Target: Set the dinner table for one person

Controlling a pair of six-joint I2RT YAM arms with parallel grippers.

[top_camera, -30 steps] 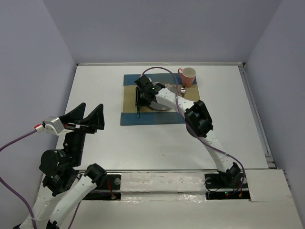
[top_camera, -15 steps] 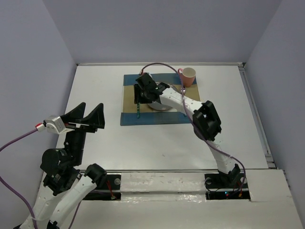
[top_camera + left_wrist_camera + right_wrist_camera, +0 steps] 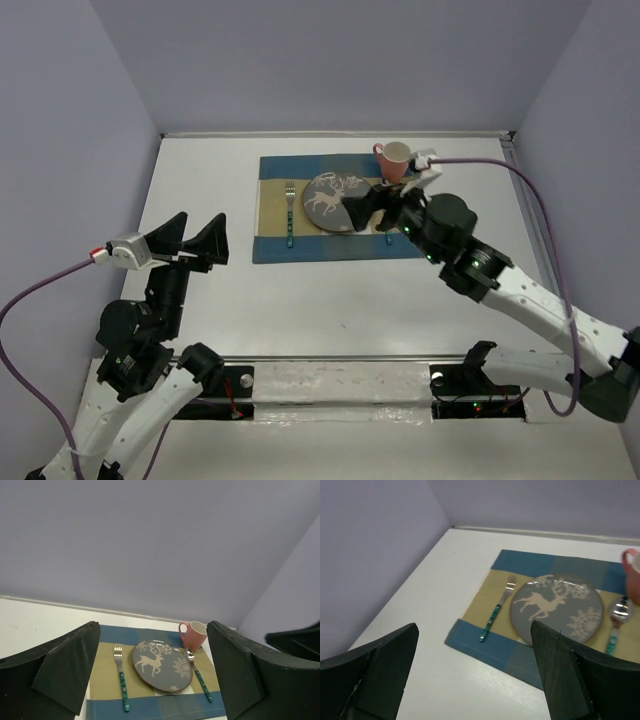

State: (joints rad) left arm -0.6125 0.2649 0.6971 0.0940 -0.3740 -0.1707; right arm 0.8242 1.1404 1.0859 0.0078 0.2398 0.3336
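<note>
The white dinner table (image 3: 330,300) carries a blue-and-tan placemat (image 3: 268,245) at its far middle. On the mat lies a grey plate (image 3: 328,195) with a deer pattern. A fork (image 3: 289,218) with a green handle lies left of the plate. A spoon (image 3: 199,676) lies right of it, and a pink mug (image 3: 394,160) stands at the mat's far right corner. My right gripper (image 3: 375,205) hovers open and empty over the plate's right edge, hiding most of the spoon from above. My left gripper (image 3: 192,236) is open and empty, raised over the table's left side.
A raised rail (image 3: 535,240) runs along the table's right edge, and grey walls close in the back and both sides. A purple cable (image 3: 500,165) loops from the right wrist over the table's right part. Both arm bases sit at the near edge.
My right gripper has opened, let go of the fork on the mat and swung back to the right of the plate. The left arm has barely shifted.
</note>
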